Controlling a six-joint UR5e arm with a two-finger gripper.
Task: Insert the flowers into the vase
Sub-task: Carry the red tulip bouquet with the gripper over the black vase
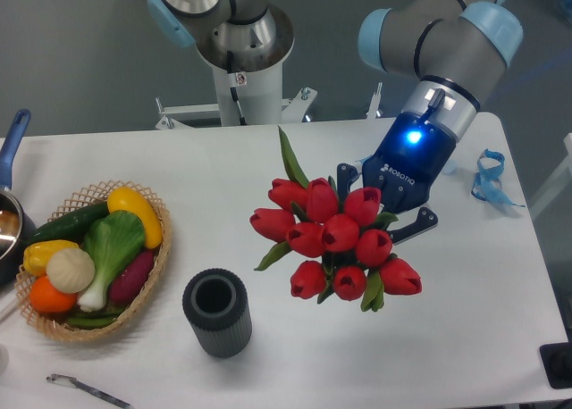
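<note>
Gripper (386, 214) is closed on the flowers (335, 241), held aloft; vase (216, 312) stands well to its lower left. Stems should be centred over the mouth before descent.

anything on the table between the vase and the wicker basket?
No. In the fixed camera view, only bare white table separates the vase from the basket; the vegetables stay inside the basket, and the flowers are right of the vase.

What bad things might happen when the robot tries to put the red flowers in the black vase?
The flowers spread wider than the vase mouth, so buds or leaves might catch on the rim. The vase stands loose on the table, so a sideways bump might tip it. The gripper's fingers are partly hidden behind the bunch, so the stems might be held crooked.
</note>
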